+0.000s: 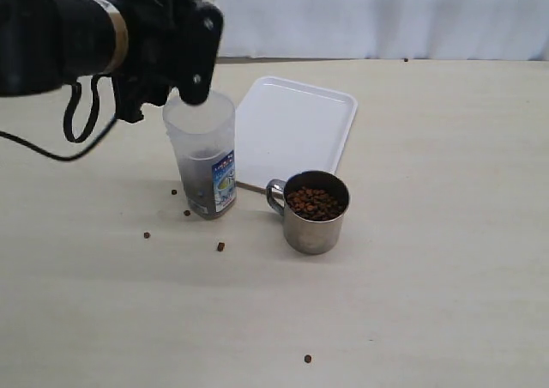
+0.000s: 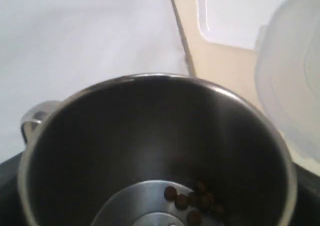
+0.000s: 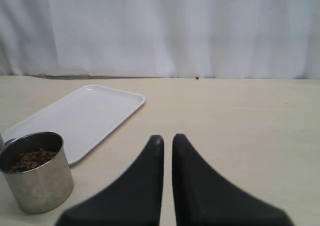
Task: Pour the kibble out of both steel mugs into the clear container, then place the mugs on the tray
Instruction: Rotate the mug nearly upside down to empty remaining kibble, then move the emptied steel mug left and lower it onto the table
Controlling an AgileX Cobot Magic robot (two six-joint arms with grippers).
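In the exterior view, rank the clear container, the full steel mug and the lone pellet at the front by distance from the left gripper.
1. Clear container, directly beneath the left gripper.
2. Full steel mug, to the container's right.
3. Lone pellet, well apart near the view's bottom edge.

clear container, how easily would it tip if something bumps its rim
Probably tippy: the container is tall and narrow, so a nudge near its rim from the held mug would have leverage. The kibble sits low in it, which likely steadies it somewhat. Thin translucent walls suggest it's light and may flex.
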